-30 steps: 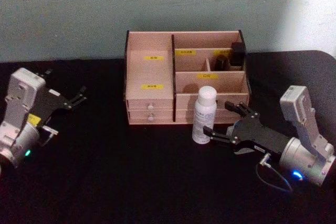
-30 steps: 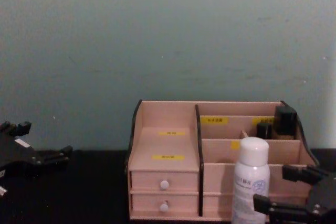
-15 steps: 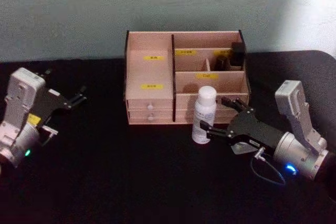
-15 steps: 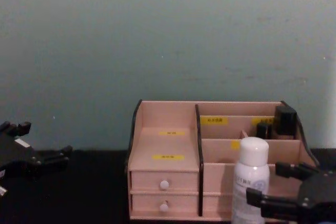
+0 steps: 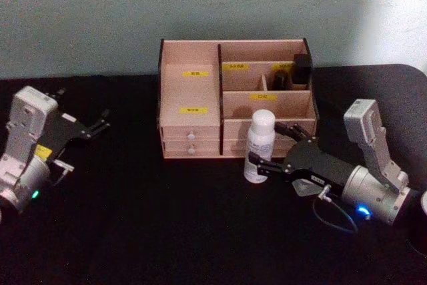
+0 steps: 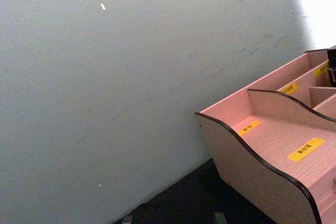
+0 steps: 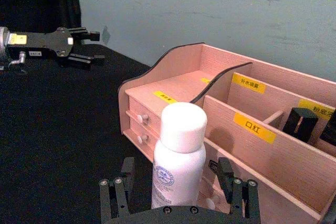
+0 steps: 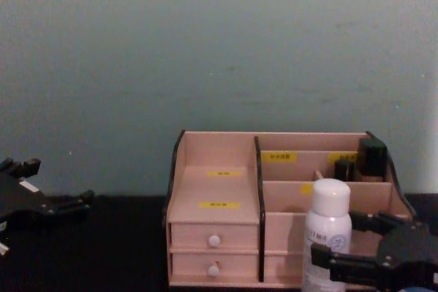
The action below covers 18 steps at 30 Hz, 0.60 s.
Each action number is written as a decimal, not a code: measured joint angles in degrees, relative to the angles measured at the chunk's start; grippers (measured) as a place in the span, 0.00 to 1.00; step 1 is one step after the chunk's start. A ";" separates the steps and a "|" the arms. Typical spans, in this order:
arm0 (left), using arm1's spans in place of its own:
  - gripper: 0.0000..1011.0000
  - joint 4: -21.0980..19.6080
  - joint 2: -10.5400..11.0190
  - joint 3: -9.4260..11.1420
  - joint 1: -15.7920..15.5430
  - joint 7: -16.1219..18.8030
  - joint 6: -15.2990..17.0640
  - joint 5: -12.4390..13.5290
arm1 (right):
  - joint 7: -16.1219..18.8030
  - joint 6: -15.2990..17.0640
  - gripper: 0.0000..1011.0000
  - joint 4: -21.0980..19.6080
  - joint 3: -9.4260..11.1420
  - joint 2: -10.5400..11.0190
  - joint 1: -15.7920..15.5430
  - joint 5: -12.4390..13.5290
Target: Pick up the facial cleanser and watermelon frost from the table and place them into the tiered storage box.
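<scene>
A white bottle with a white cap (image 5: 259, 143), which I take for the facial cleanser, stands upright on the black table just in front of the tiered storage box (image 5: 190, 125). My right gripper (image 5: 263, 143) is open, with one finger on each side of the bottle's lower body; the right wrist view shows the bottle (image 7: 178, 161) centred in the right gripper (image 7: 176, 195) with gaps on both sides. From the chest, the bottle (image 8: 327, 227) stands before the box (image 8: 212, 189). I cannot pick out the watermelon frost. My left gripper (image 5: 102, 120) is parked open at the far left.
Two small dark items (image 5: 293, 75) stand in the box's back right compartments. The box has two white-knobbed drawers (image 5: 191, 143) at its front left. A grey-green wall (image 8: 219, 52) rises close behind the box. Black tablecloth (image 5: 167, 225) spreads in front.
My right gripper has moved left and forward, and its open fingers now flank the bottle instead of sitting beside it. The bottle, the box and the left arm have not moved.
</scene>
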 joint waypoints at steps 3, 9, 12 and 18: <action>0.99 0.00 0.00 0.00 0.00 0.00 0.00 0.00 | 0.34 0.08 0.99 0.42 -0.14 -0.23 0.31 0.23; 0.99 0.00 0.00 0.00 0.00 0.00 0.00 0.00 | 1.07 0.25 0.99 1.09 -0.46 -0.52 0.89 0.85; 0.99 0.00 0.00 0.00 0.00 0.00 0.00 0.00 | 1.34 0.38 0.99 1.34 -0.64 -0.62 1.15 1.07; 0.99 0.00 0.00 0.00 0.00 0.00 0.00 0.00 | 1.46 0.53 0.99 1.75 -0.96 -0.77 1.51 1.33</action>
